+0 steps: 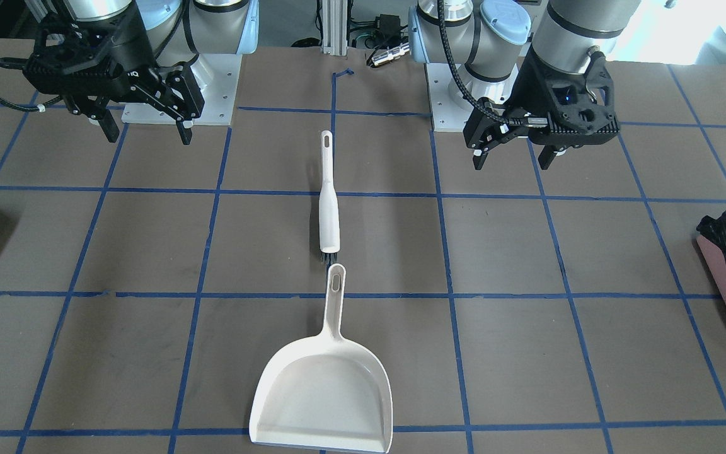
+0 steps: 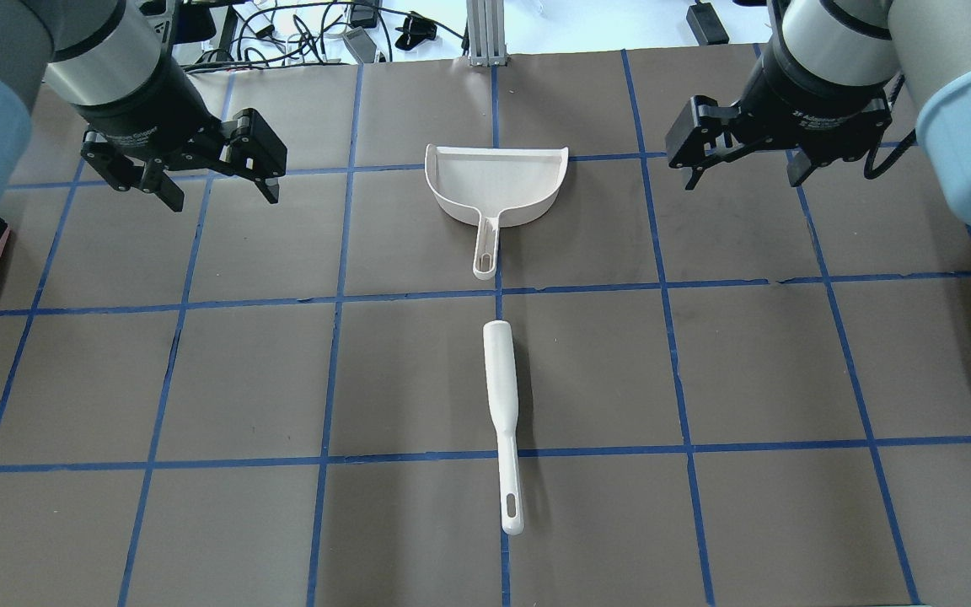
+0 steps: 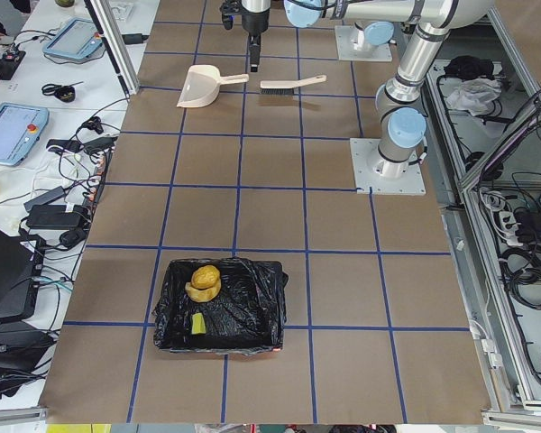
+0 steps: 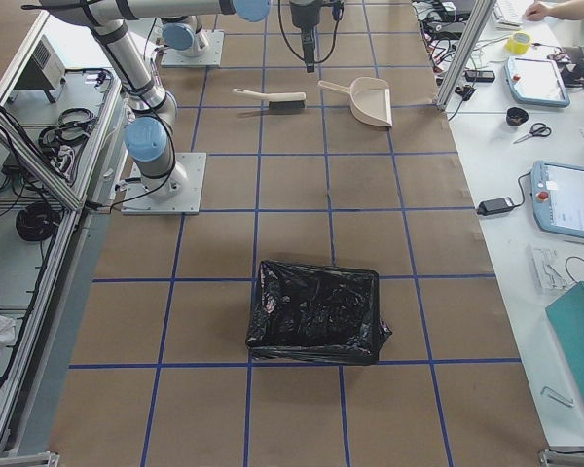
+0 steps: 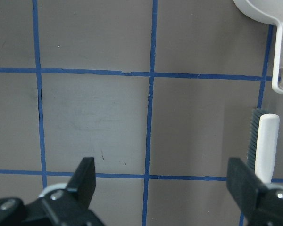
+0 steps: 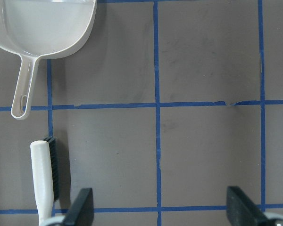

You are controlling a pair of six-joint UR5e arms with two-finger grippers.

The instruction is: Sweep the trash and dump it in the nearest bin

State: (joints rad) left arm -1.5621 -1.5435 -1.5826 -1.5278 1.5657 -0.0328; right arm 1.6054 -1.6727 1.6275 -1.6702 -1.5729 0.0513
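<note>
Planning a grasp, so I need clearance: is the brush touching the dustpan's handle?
Apart. The overhead view shows bare table between the brush head and the dustpan handle's tip.

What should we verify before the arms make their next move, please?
1. Left gripper open, holding nothing: ok.
2. Right gripper open, holding nothing: ok.
3. Dustpan flat on the table, empty, apart from both grippers: ok.
4. Brush lying free, close to the dustpan's handle: ok.
5. Trash inside the bin: ok.
6. Bristles free of debris: cannot tell.
</note>
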